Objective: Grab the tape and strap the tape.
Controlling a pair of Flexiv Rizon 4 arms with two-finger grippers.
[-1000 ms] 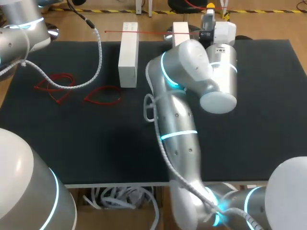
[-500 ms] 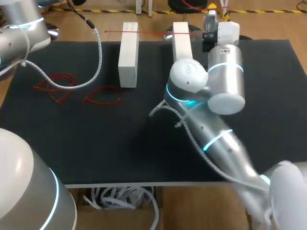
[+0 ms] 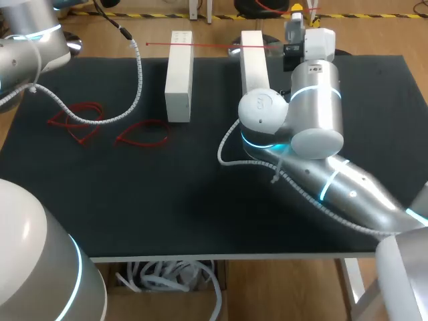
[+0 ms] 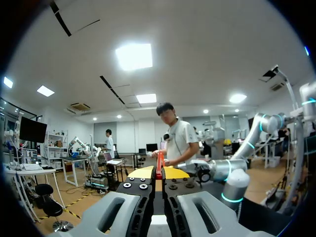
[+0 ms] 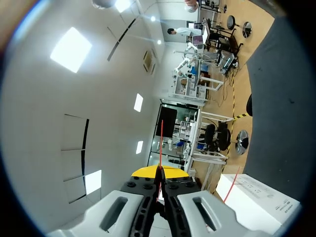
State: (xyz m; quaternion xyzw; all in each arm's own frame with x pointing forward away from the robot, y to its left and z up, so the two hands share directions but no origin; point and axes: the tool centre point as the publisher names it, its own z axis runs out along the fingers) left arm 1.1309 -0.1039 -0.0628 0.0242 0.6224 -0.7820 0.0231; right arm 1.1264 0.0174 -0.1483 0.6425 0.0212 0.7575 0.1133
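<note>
Your table (image 3: 134, 200) wears a dark, matt, cloth-like cover. The left block (image 3: 178, 73) and right block (image 3: 254, 60) look like smooth, matt white plastic. The right arm (image 3: 314, 107) has a glossy, silvery shell. The left arm's cable (image 3: 139, 80) runs in a rough, braided white sleeve. The red tape (image 3: 207, 45) looks thin and smooth. The left gripper (image 4: 159, 172) has a pale, satin plastic body.

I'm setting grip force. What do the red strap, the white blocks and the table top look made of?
Red strap: thin plastic or tape, probably; a taut, straight, narrow line. White blocks: smooth, matte, perhaps plastic or painted foam; flat faces. Table top: dark matte covering, possibly fabric or rubber; no glare.
</note>
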